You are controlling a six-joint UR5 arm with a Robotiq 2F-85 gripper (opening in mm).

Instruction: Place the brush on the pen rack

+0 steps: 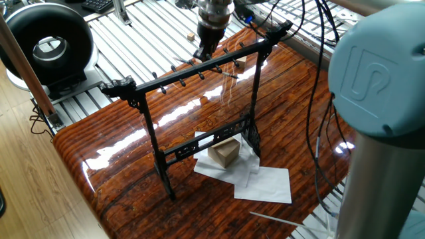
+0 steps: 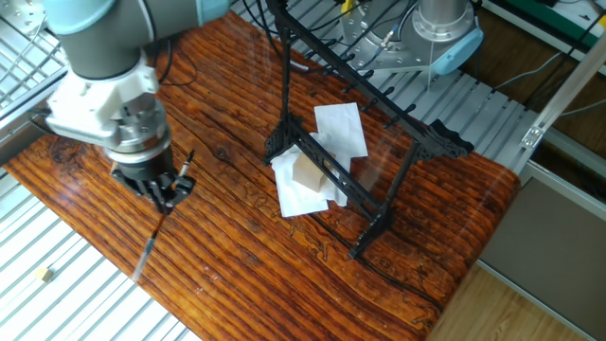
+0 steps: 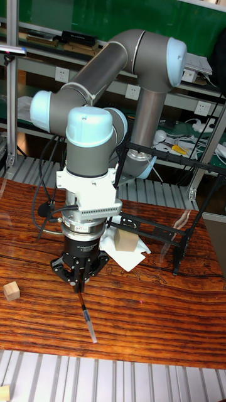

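My gripper (image 2: pixel 163 197) points down over the near-left part of the wooden table and is shut on the brush (image 2: pixel 144 260). The thin brush hangs slanting from the fingertips down toward the table edge. In the tall fixed view it runs from the gripper (image 3: pixel 79 287) down to the right, and the brush (image 3: pixel 88 321) is held well above the wood. The pen rack (image 2: pixel 379 106), a tall black frame with a pegged top bar, stands upright well to the right of the gripper. In one fixed view the gripper (image 1: pixel 201 53) is behind the rack's top bar (image 1: pixel 192 72).
A wooden block (image 1: pixel 224 151) rests on white papers (image 1: pixel 263 183) under the rack. A small wooden cube (image 3: pixel 11 290) lies on the table left of the gripper. A black round device (image 1: pixel 46 40) sits on the slatted metal bench. A pale thin rod (image 1: pixel 279 218) lies by the table's edge.
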